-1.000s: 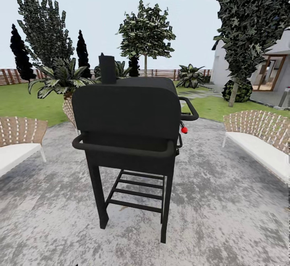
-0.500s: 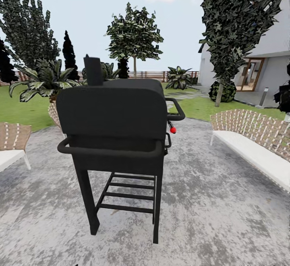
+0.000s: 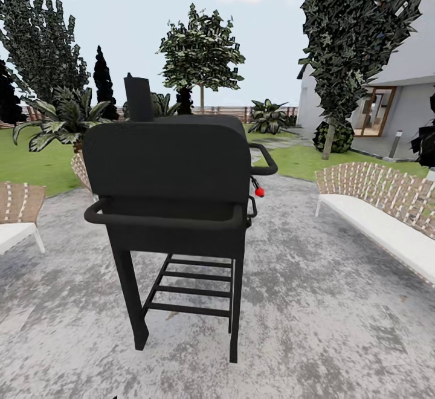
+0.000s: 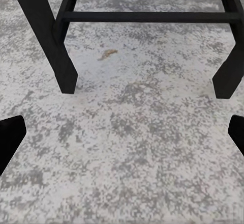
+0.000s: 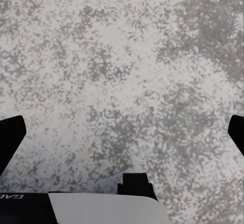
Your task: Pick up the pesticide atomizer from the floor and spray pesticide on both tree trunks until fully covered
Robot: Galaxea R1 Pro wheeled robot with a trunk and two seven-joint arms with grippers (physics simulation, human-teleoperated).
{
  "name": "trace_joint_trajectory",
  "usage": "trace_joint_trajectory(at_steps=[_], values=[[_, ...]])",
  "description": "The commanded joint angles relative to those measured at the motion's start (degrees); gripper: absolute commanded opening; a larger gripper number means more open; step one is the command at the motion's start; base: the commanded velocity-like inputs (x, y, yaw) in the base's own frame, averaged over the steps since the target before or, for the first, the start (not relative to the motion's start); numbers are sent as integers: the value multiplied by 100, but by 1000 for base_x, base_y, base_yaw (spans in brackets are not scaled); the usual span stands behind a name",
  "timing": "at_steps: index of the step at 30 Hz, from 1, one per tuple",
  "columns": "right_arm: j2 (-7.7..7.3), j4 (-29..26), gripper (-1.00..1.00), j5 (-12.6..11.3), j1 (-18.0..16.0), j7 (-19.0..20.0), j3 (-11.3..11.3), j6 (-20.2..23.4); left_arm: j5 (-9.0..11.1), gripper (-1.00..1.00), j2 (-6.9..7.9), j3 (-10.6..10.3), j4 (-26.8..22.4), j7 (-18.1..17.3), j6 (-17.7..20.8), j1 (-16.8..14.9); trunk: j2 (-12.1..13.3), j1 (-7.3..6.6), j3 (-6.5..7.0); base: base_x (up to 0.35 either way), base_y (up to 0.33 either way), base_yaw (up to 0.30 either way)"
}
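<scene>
Atomizer unseen; black grill (image 3: 172, 175) stands close ahead on paving (image 3: 338, 326). Both grippers (image 4: 122, 132) (image 5: 122, 132) wide, empty. You risk clipping its legs driving on

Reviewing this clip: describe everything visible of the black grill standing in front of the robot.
The black grill stands upright on the grey stone paving, seen from one end in the head view. It looks like matte dark metal: a boxy rounded-top lid, a short chimney rising from its upper left, a tubular rail wrapping its lower body, and a looped handle with a small red knob on its right. Four straight legs join a slatted lower shelf. The left wrist view shows its legs resting on paving.
</scene>
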Motion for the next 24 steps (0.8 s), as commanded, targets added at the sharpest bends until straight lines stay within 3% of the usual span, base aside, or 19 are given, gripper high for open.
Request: trace_joint_trajectory(at_steps=[1, 18, 24], values=[[2, -7, 100, -2, 2, -2, -4, -9, -33, 100, 0, 5, 3, 2, -19, -3, -44, 23, -23, 0, 0, 0], [4, -7, 100, 0, 2, -2, -4, -9, -31, 100, 0, 12, 3, 8, -18, -3, -726, 396, -328, 0, 0, 0], [5, 12, 100, 0, 2, 3, -2, -9, -21, 100, 6, 106, -2, 10, -21, -3, -966, 528, -436, 0, 0, 0]])
